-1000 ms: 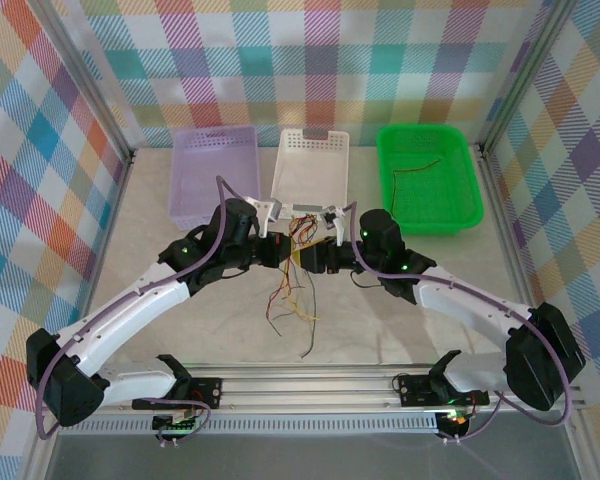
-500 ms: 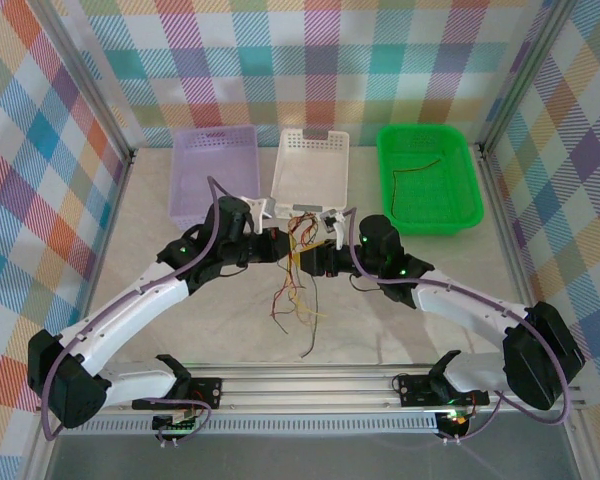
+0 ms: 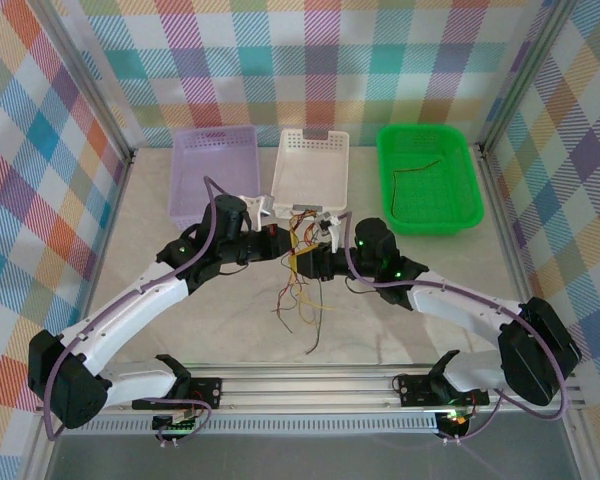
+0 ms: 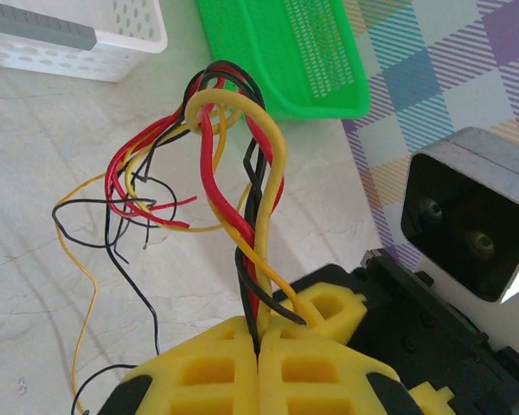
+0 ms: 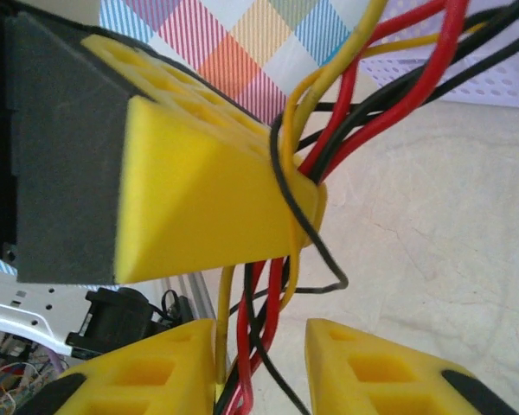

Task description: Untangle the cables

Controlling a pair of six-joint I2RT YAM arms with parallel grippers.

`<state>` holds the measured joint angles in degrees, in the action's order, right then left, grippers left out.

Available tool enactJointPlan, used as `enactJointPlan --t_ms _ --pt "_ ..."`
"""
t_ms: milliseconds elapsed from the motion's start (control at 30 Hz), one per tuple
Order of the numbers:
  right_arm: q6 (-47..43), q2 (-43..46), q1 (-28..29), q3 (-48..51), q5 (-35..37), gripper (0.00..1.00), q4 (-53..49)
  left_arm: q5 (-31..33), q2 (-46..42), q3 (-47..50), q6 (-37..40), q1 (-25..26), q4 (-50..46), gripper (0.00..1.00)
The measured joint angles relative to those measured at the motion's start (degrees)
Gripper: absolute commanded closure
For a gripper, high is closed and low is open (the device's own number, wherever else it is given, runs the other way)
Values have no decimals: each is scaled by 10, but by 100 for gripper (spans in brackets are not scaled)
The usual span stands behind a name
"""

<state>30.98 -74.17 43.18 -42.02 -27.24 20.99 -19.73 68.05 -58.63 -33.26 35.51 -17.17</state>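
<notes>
The cables (image 3: 298, 262), a bunch of thin red, yellow and black wires, hang between my two grippers over the middle of the table, loose ends trailing on the surface. My left gripper (image 3: 283, 246) is shut on the bunch; in the left wrist view its fingers (image 4: 259, 341) pinch the cables (image 4: 242, 156), which loop up and fan out. My right gripper (image 3: 317, 262) faces it closely. In the right wrist view its jaws (image 5: 261, 341) stand apart with the cables (image 5: 268, 303) running through the gap, against the left pad (image 5: 156, 372).
Three baskets stand along the back: purple (image 3: 185, 175), white (image 3: 285, 165) and green (image 3: 465, 190), the green one holding a thin wire (image 3: 420, 168). The arm bases and a metal rail (image 3: 310, 385) line the near edge.
Both grippers have barely moved, and the trailing ends have shifted. The right jaws have narrowed around the cables.
</notes>
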Motion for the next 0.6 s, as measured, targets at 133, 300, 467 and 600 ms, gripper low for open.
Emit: enactJointPlan --t_ms 133,300,467,600 --pt "-1 1 0 0 9 97 -3 0 -1 0 0 -3 -1 100" --pt "-13 13 3 0 24 100 -21 -3 -4 0 8 -4 -7 85" --pt "-17 16 3 0 34 100 -50 -4 -12 -1 16 -4 -8 69" --pt "-19 17 3 0 39 100 -65 -4 -15 -2 20 -4 -8 68"
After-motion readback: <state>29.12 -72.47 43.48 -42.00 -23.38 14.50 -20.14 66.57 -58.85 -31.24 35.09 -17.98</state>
